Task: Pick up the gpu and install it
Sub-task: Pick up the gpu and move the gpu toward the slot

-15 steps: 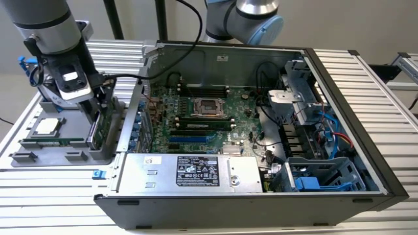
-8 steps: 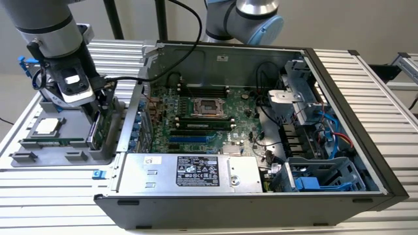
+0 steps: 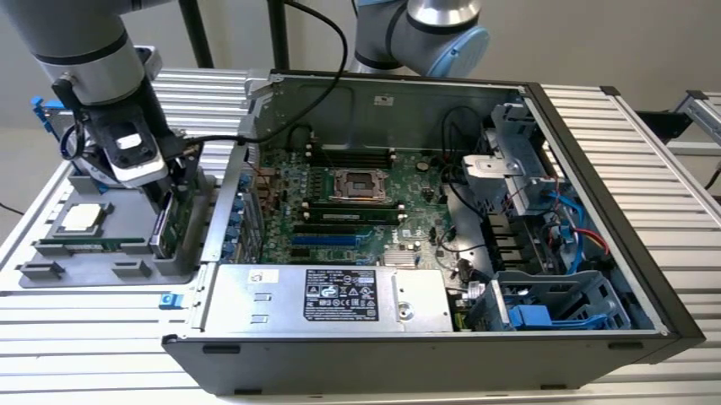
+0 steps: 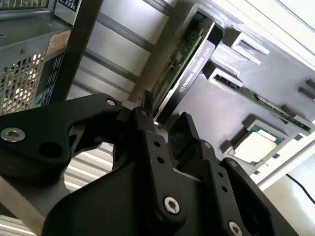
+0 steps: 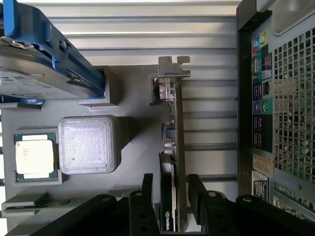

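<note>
Two jaws flank the white-lettered gpu (image 4: 192,73), seemingly without touching it.

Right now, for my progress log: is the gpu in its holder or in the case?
In the gray holder: the gpu stands on edge there, outside the case, gripper straddling it.

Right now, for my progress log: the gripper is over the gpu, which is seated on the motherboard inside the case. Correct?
No. The gpu stands on edge in the gray tray outside the case, as the first wrist view shows. The gripper is over it, as you said.
</note>
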Motion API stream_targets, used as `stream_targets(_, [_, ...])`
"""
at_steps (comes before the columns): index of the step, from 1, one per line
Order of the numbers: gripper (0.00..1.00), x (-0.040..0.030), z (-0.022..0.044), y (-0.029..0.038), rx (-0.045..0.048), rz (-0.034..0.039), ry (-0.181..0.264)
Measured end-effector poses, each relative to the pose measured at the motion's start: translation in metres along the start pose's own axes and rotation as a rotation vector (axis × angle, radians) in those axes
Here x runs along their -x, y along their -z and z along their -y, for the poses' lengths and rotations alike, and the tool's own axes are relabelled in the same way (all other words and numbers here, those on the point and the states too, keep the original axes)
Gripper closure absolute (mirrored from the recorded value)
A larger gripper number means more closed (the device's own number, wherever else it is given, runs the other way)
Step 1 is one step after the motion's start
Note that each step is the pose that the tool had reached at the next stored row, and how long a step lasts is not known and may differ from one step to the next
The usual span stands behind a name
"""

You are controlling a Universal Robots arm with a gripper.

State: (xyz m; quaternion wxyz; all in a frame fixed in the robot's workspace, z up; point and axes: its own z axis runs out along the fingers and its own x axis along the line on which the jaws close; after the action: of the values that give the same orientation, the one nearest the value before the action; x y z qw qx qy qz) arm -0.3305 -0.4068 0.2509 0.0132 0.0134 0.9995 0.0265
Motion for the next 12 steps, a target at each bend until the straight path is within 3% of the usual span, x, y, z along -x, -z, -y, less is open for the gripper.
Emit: stream_targets(12, [0.0, -0.0003, 0.0006, -0.0113, 0.0, 0.0, 0.0])
